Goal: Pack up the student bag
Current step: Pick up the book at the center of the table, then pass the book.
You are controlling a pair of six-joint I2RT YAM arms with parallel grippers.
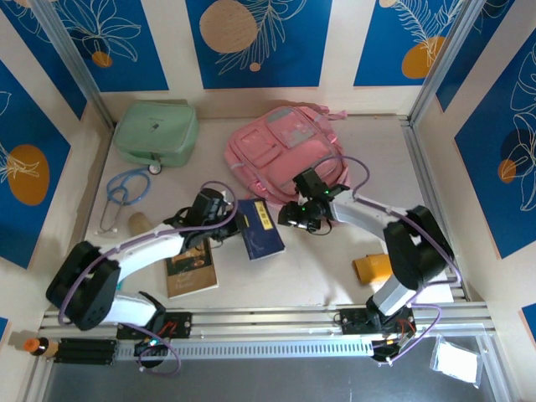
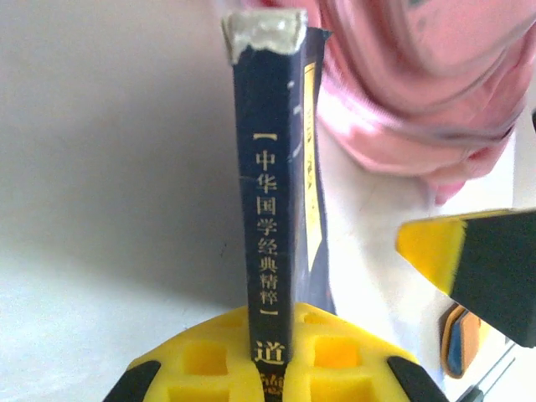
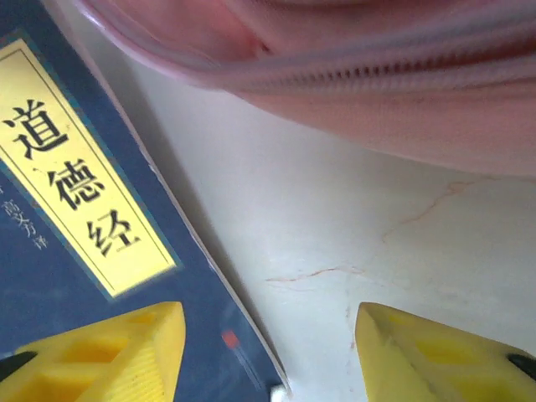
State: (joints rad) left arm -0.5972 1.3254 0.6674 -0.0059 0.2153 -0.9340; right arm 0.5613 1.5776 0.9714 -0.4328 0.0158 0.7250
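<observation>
Your left gripper [image 1: 228, 216] is clamped on the dark blue book [image 1: 261, 231], at about the middle of the table [image 1: 335, 280]. In the left wrist view the book stands on edge with its spine of gold characters facing the camera. The spine's lower end is pinched in the yellow pads [image 2: 209, 373], and its top end has a worn grey-white patch.

Your right gripper [image 1: 297, 219] sits just right of the book with its jaws apart. In the right wrist view its yellow fingertips [image 3: 109, 352] stand wide. One is over the book's cover beside the yellow title label, and the other is over bare table. The book's corner lies between them. You can't tell whether that fingertip touches the cover. One yellow tip of this gripper also shows at the right of the left wrist view, apart from the book.

The student bag [image 1: 285, 146] lies at far centre, front pockets up, just beyond both grippers. Neither gripper holds it. Its pink zipped edge runs across the top of the right wrist view, near the book's far end.

A mint-green case [image 1: 157, 131] sits at far left. A stethoscope [image 1: 124, 191] lies just near of it. A brown book [image 1: 191, 270] lies near left, beside the left arm. An orange object [image 1: 373, 268] sits near right, by the right arm.
</observation>
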